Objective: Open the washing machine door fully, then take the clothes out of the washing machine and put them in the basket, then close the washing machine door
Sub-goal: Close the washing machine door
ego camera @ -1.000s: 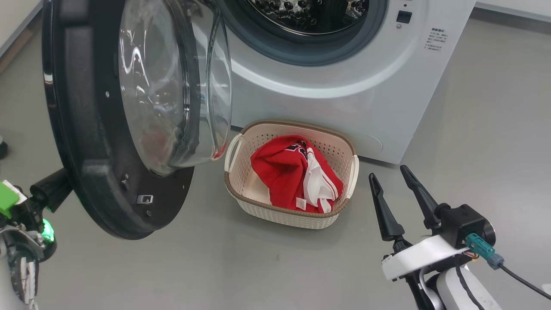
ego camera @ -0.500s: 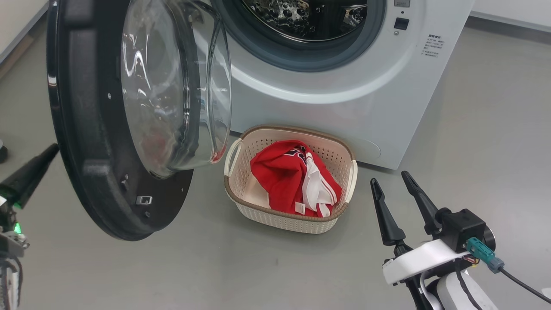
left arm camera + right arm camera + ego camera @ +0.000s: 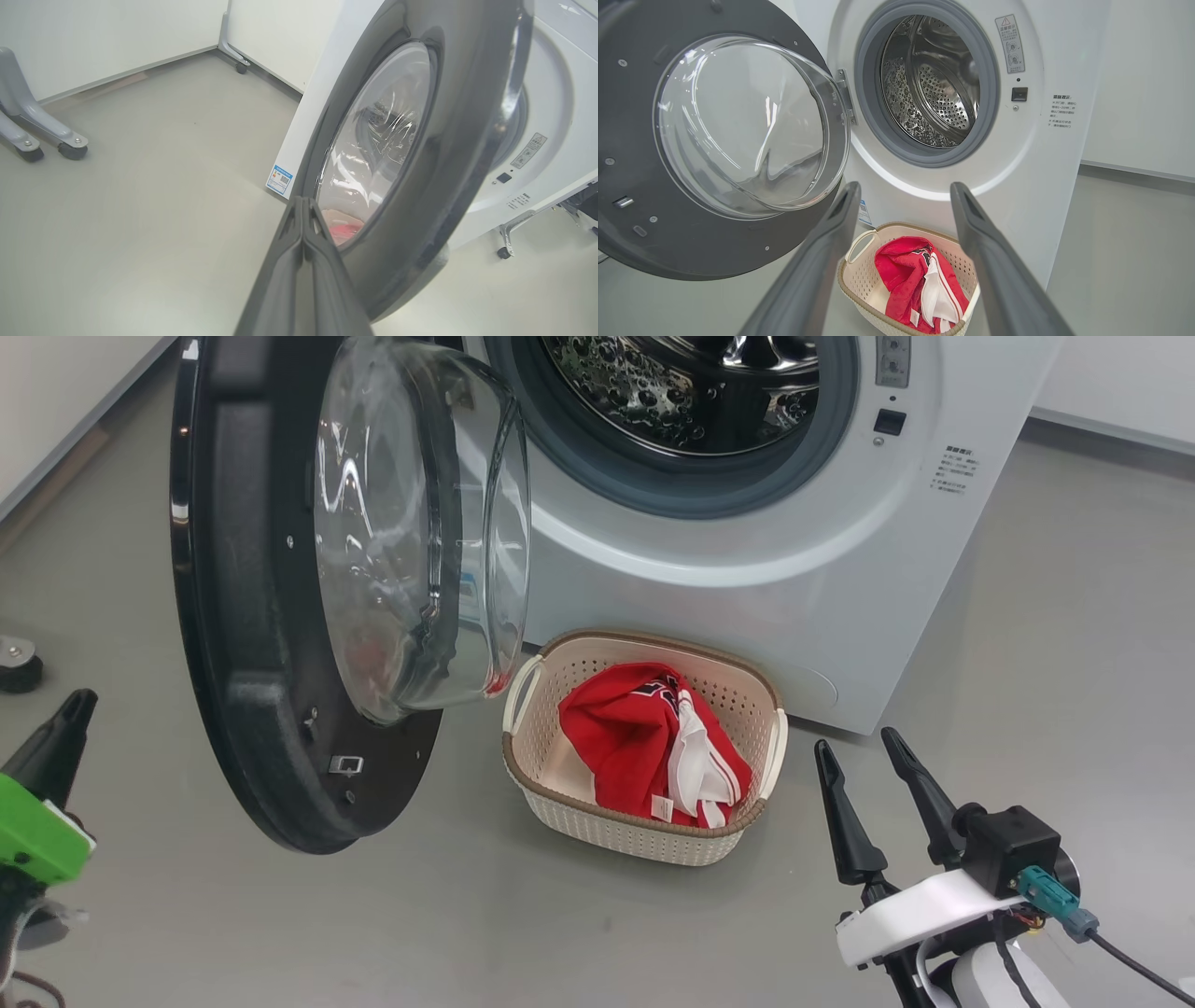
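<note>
The washing machine (image 3: pixel 747 579) stands with its door (image 3: pixel 243 644) swung out to the left, glass bowl facing the basket. Bare steel shows in the drum (image 3: pixel 934 84). The basket (image 3: pixel 560 803) sits on the floor against the machine's front, holding the red and white clothes (image 3: pixel 644 737). My left gripper (image 3: pixel 65 719) is shut on nothing, low at the left, a short way outside the door's black rim (image 3: pixel 467 140); its fingertips (image 3: pixel 303 203) point at the door's outer face. My right gripper (image 3: pixel 856 742) hangs open and empty just right of the basket, aimed at the machine's front.
A grey frame on castors (image 3: pixel 28 130) stands on the floor far left by the wall. A small black round thing (image 3: pixel 19 663) lies on the floor left of the door. The machine rests on the floor. Grey floor stretches in front of the basket.
The head camera has tilted up, so more of the drum shows. My left gripper has drawn away from behind the door's lower rim to the left. The right gripper keeps its place.
</note>
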{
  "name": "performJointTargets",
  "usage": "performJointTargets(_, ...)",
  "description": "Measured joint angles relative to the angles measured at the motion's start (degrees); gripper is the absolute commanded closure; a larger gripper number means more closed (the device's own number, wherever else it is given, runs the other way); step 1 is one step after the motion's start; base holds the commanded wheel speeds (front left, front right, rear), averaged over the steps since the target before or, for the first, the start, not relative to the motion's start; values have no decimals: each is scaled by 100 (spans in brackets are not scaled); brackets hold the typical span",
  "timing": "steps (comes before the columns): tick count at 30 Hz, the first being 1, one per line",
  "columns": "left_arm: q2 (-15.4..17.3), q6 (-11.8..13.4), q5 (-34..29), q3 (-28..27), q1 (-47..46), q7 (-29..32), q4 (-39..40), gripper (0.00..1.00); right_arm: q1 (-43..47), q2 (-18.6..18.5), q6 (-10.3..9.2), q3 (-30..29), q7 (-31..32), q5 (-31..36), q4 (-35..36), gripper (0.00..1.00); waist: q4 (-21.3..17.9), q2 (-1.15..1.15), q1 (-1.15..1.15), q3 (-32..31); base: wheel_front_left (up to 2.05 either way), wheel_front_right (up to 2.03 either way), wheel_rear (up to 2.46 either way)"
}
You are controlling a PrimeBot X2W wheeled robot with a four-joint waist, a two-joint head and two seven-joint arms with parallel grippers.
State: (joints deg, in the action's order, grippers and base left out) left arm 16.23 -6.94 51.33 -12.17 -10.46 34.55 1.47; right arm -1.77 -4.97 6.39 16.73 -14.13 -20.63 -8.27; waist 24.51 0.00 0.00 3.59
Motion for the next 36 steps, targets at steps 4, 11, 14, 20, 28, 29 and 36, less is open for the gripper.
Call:
performJointTargets(4,149,-1,-448,349,373,-603,148,100,4,18,0,1,-4,-3,-11,0,50,0,0,-88,0,0,0)
performJointTargets(11,280,-23,-1073,681,1042,-1661,158,100,83,60,1,26,-4,-22,-9,0,111,0,0,-206,0,0,0)
performJointTargets(14,293,-24,-1400,721,1204,-2184,94,100,92,71,1,31,-4,-22,-5,0,117,0,0,-225,0,0,0)
performJointTargets(20,233,-24,-1680,806,1472,-3026,-177,100,108,96,1,48,-4,-22,4,0,119,0,0,-251,0,0,0)
performJointTargets(28,193,-25,-2101,1100,1599,-3889,-492,100,112,119,2,70,-4,-22,10,0,85,0,0,-269,0,0,0)
performJointTargets(29,193,-25,-2158,1141,1621,-3969,-526,100,113,120,2,74,-4,-22,10,0,78,0,0,-273,0,0,0)
performJointTargets(36,121,-26,-2271,1011,1680,-4586,-853,0,121,127,3,74,-4,-27,13,0,34,0,0,-309,0,0,0)
